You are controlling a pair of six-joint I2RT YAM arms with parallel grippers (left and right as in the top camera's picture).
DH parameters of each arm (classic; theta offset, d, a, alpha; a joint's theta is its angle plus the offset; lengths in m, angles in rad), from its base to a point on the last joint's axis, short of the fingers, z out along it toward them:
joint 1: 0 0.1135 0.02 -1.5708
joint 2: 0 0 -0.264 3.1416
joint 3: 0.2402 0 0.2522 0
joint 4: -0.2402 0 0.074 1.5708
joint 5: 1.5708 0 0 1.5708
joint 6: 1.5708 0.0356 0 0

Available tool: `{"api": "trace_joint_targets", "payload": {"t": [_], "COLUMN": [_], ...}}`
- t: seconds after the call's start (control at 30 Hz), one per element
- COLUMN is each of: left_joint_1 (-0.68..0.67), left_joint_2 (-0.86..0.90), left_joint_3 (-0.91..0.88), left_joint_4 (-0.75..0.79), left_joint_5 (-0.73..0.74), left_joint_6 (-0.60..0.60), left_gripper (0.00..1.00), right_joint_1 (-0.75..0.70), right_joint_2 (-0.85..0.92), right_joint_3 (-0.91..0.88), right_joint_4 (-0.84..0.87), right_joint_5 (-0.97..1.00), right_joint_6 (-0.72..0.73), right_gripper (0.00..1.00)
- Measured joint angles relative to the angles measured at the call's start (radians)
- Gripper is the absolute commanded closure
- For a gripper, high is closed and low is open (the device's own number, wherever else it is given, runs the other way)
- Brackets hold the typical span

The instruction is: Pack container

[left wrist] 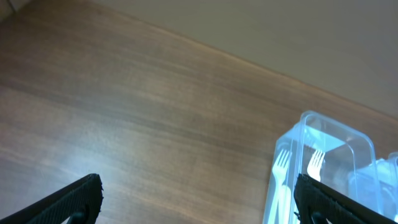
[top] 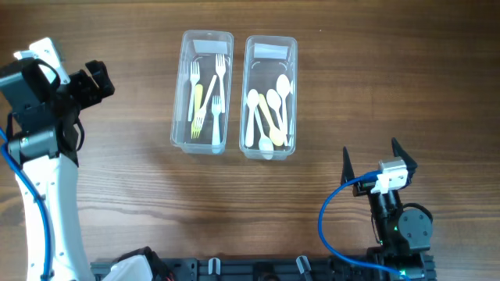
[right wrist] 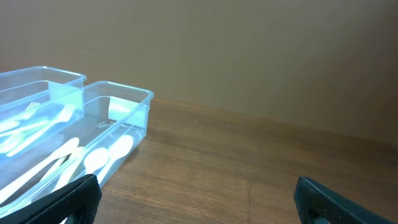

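A clear rectangular plastic fork container [top: 208, 45] and a matching spoon container [top: 271, 48] stand side by side at far centre, holding white and pale yellow cutlery. They rest on a brown wood-grain table [top: 141, 179] before a plain beige wall [right wrist: 249, 50]. The left gripper [top: 92, 80] and right gripper [top: 369, 147] both gape apart, empty.

At nine o'clock in the overhead view, the left arm [top: 48, 211] has a long white link, black joint housings and a black left claw [top: 100, 81], with a blue cable [top: 23, 186] running along its side. At five o'clock the right arm [top: 405, 225] is squat and black, with a white block [top: 393, 173] behind the right claw [top: 369, 148]. That claw's fingers [top: 345, 165] are thin black blades tapering to points, and a looped blue cord [top: 321, 226] hangs beside the arm.
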Motion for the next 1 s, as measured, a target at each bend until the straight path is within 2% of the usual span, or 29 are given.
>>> {"api": "trace_joint_targets", "payload": {"t": [0.1,0.23,0.47,0.63,0.73,0.83,0.93,1.0], "left_joint_1": [0.0,-0.032,-0.277,-0.33,-0.33,-0.33,-0.33,-0.33], "left_joint_2": [-0.085,-0.423,-0.953,-1.072,-1.082,-1.088,-1.102,-1.133], "left_joint_3": [0.0,-0.002,0.0,-0.001,-0.095,-0.329,-0.599,-0.737], "left_joint_4": [-0.068,-0.148,-0.153,-0.263,-0.28,-0.145,0.157,0.282], "left_joint_5": [-0.001,-0.008,-0.004,-0.007,-0.008,-0.003,0.034,0.048], "left_joint_6": [0.0,0.0,0.0,0.0,0.0,0.0,0.0,0.0], "left_gripper": [0.0,0.0,0.0,0.0,0.0,0.0,0.0,0.0], "right_joint_1": [0.0,0.0,-0.001,-0.001,-0.001,-0.001,-0.001,-0.001], "right_joint_2": [0.0,0.0,0.0,0.0,0.0,0.0,0.0,0.0], "right_joint_3": [0.0,0.0,0.0,0.0,0.0,0.0,0.0,0.0], "right_joint_4": [0.0,0.0,0.001,0.0,0.001,0.001,0.0,0.001], "right_joint_5": [0.0,0.0,0.0,0.0,0.0,0.0,0.0,0.0], "right_joint_6": [0.0,0.0,0.0,0.0,0.0,0.0,0.0,0.0], "right_gripper": [0.0,0.0,0.0,0.0,0.0,0.0,0.0,0.0]}}
